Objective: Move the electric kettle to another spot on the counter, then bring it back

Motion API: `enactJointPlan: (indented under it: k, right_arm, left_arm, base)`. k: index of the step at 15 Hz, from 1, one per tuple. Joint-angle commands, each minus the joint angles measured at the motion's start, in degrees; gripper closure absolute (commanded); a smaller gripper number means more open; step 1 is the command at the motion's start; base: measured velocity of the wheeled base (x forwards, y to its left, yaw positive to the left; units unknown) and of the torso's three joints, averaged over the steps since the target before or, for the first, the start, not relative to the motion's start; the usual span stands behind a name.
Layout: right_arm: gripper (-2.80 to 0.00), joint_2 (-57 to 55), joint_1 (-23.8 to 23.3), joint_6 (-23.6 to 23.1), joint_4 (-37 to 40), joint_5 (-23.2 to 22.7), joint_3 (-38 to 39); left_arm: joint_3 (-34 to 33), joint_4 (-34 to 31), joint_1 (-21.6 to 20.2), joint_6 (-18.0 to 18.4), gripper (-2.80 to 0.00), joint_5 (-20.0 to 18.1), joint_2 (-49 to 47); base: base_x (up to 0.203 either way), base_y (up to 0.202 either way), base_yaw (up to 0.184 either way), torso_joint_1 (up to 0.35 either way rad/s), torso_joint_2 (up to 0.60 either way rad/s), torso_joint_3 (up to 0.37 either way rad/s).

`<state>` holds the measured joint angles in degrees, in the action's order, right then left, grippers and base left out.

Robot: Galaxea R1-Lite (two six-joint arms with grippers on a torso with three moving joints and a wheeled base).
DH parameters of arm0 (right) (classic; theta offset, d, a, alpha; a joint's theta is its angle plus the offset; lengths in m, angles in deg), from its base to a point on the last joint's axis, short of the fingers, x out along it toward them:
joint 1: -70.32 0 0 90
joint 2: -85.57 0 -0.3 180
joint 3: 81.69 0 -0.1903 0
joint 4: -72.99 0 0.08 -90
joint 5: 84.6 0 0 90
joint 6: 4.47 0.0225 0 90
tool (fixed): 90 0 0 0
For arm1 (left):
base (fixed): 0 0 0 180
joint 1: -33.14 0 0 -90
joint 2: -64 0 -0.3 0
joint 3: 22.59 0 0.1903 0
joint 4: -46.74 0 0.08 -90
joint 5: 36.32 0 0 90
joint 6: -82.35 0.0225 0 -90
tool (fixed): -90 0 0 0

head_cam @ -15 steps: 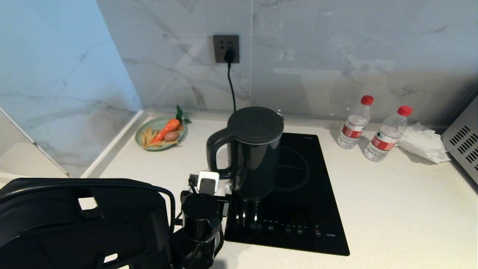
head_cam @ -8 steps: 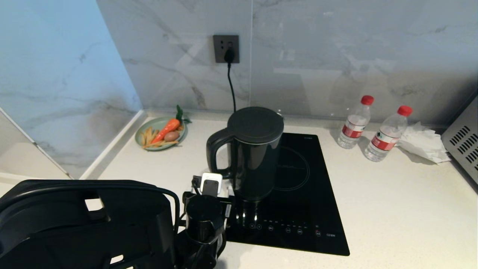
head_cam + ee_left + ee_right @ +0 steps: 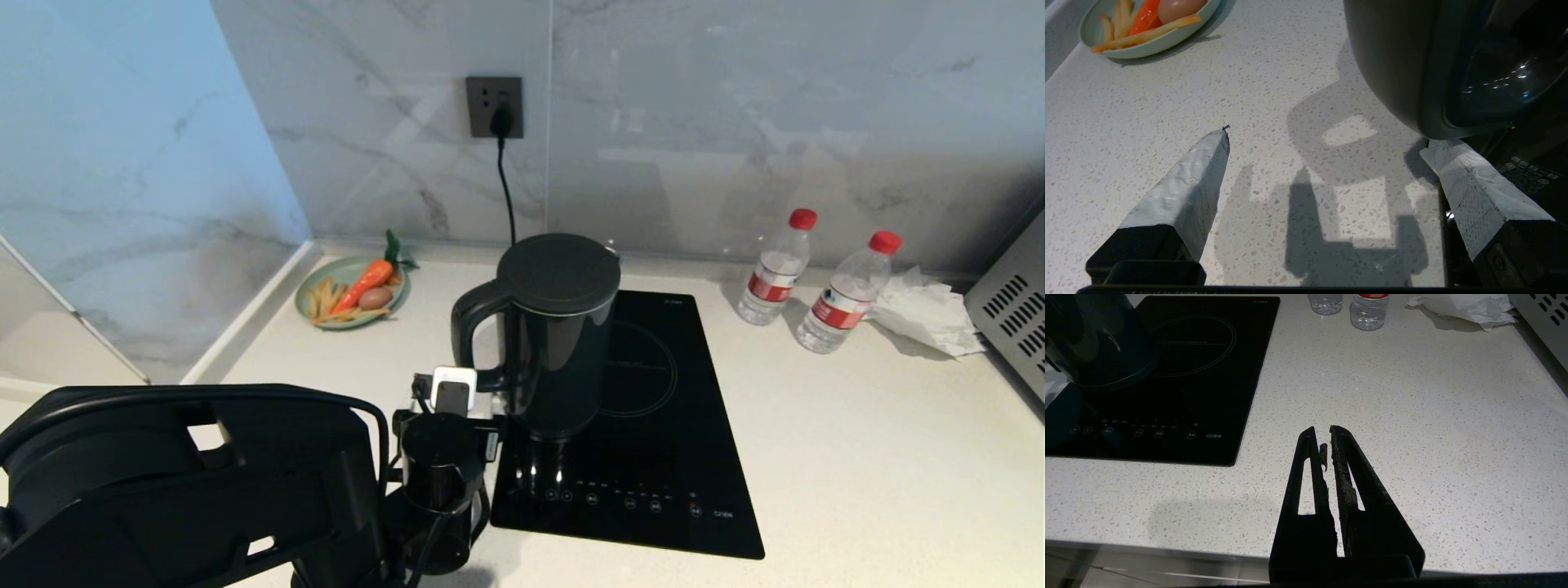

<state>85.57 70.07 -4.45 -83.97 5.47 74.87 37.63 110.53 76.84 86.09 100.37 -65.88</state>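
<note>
Kettle (image 3: 555, 335) is resting unmoved on the cooktop (image 3: 653, 457) while the wide-open, empty left gripper (image 3: 1327, 143) is edging back slightly, grasp not begun.

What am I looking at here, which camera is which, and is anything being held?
A two-armed robot at a kitchen counter. The wide picture is from its head; the other two look out from each wrist. The left tool is open beside the electric kettle, near the handle, gripping nothing. The right tool is shut and idle over bare counter. The kettle stands at the cooktop's left edge. Also present: a plate of toy food, two water bottles, crumpled paper.
</note>
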Motion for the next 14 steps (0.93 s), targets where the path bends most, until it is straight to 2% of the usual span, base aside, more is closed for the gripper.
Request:
enactJointPlan:
  k: [1, 14]
  right_arm:
    - [0.0, 0.0, 0.0, 0.0, 0.0, 0.0, 0.1]
    - [0.0, 0.0, 0.0, 0.0, 0.0, -0.1, 0.0]
  left_arm:
    - [0.9, 0.5, -0.2, 0.0, -2.8, 0.2, -0.2]
    - [-0.6, 0.5, 1.0, -0.1, -2.8, 0.3, -0.6]
  base:
    - [0.0, 0.0, 0.0, 0.0, 0.0, 0.0]
    - [0.0, 0.0, 0.0, 0.0, 0.0, 0.0]
